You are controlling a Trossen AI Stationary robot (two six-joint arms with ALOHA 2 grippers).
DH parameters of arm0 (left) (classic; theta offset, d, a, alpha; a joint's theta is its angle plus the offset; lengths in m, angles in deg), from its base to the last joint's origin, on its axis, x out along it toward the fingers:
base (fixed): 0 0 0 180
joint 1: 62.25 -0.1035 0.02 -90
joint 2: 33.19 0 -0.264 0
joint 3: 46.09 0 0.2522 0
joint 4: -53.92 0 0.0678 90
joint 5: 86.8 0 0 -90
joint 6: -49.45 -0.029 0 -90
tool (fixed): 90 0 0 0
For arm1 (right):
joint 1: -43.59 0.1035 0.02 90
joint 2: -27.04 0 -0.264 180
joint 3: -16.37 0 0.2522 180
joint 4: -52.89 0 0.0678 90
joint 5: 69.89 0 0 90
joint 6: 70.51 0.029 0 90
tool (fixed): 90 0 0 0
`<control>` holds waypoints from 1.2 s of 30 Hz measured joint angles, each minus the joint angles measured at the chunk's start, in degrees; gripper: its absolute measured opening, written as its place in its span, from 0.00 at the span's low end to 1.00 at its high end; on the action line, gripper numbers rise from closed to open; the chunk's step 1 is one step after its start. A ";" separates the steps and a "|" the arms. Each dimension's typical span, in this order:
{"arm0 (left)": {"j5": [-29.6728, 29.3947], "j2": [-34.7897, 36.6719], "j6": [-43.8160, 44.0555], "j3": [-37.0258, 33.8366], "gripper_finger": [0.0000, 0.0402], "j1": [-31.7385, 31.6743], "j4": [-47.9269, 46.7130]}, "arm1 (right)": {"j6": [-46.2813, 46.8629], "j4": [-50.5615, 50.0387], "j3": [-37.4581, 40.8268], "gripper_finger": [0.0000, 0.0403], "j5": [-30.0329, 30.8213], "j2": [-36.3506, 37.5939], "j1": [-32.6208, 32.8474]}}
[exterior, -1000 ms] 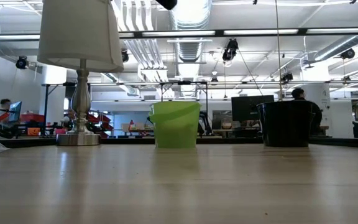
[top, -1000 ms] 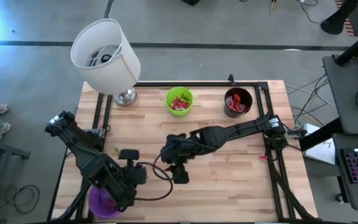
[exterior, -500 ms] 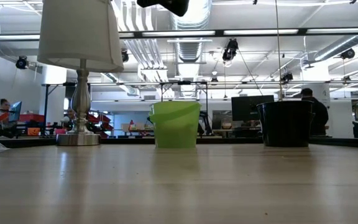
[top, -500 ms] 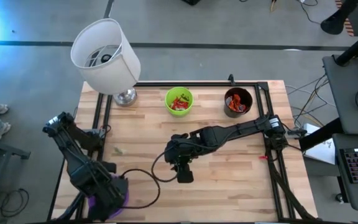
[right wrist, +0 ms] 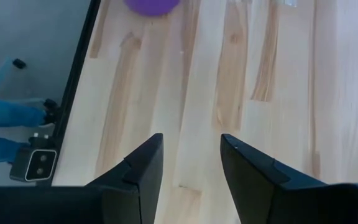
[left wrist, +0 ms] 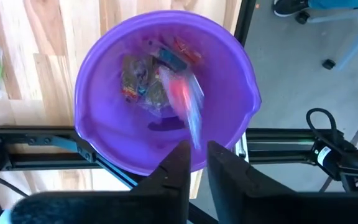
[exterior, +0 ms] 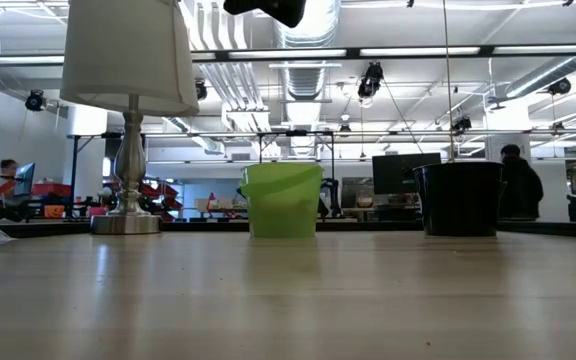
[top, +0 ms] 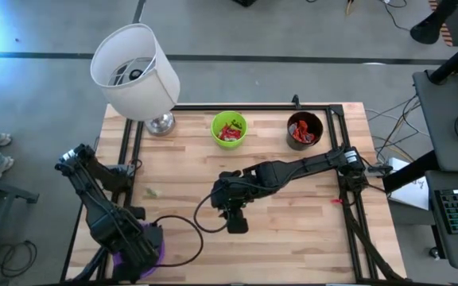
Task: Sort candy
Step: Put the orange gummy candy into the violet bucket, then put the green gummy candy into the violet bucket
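The purple cup [left wrist: 229, 93] stands at the table's near left corner [top: 156, 249] and holds several wrapped candies [left wrist: 143, 84]. My left gripper [left wrist: 194, 152] points down over it, its fingertips a narrow gap apart. A pink, clear-wrapped candy [left wrist: 185, 102] shows as a blurred streak just below the fingertips, inside the cup. A green candy [top: 153, 191] lies flat on the wood left of centre. My right gripper [top: 234, 225] hangs open over bare wood at the table's middle [right wrist: 191, 149], nothing between its fingers. My left gripper stands right above the blurred pink candy, whose streak [left wrist: 194, 134] reaches up to the fingertips. I cannot tell whether the fingers still touch it. The candy is inside the cup's rim, above the other sweets.
At the far edge stand a green cup [top: 229, 129] with red and green candies and a black cup [top: 304, 129] with orange-red ones. A white-shaded lamp [top: 133, 70] stands at the far left corner. A black frame [top: 348, 199] rims the table. Bare wood lies around the right gripper.
My left gripper has swung from above the wood beside the purple cup toward the near left corner. It has tipped downward there and now stands over the cup. The pink candy now blurs below its fingertips. My right arm has shifted slightly.
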 joint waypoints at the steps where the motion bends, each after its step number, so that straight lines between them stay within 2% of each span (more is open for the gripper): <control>1: -0.09 0.01 0.28 -0.04 0.10 0.00 0.00 | 0.00 -0.27 0.00 0.38 0.00 0.00 0.00; 4: -0.26 -0.01 0.88 -0.11 0.17 0.00 0.00 | 0.00 -1.99 0.00 0.38 0.00 0.00 0.00; 6: -2.51 -0.06 0.93 -0.12 0.21 0.02 0.00 | -0.02 -3.25 0.00 0.37 0.00 0.00 0.00; 11: -18.93 1.54 3.95 -0.15 0.26 -0.36 0.02 | -1.23 -6.02 0.00 0.36 0.00 0.00 0.00; 18: -30.51 9.23 9.03 -1.12 0.26 -4.46 0.01 | -2.02 -7.16 0.17 0.37 0.00 0.00 0.00; 22: -31.66 14.88 12.79 -5.26 0.26 -7.08 0.04 | -2.96 -7.08 0.59 0.38 0.01 0.00 -0.01; 30: -31.28 25.61 25.08 -21.27 0.26 -8.44 -0.04 | -5.62 -7.05 1.55 0.40 0.07 0.02 -0.70; 36: -31.20 29.37 25.91 -29.23 0.26 -8.59 0.01 | -6.64 -7.09 2.82 0.40 0.33 0.02 -3.58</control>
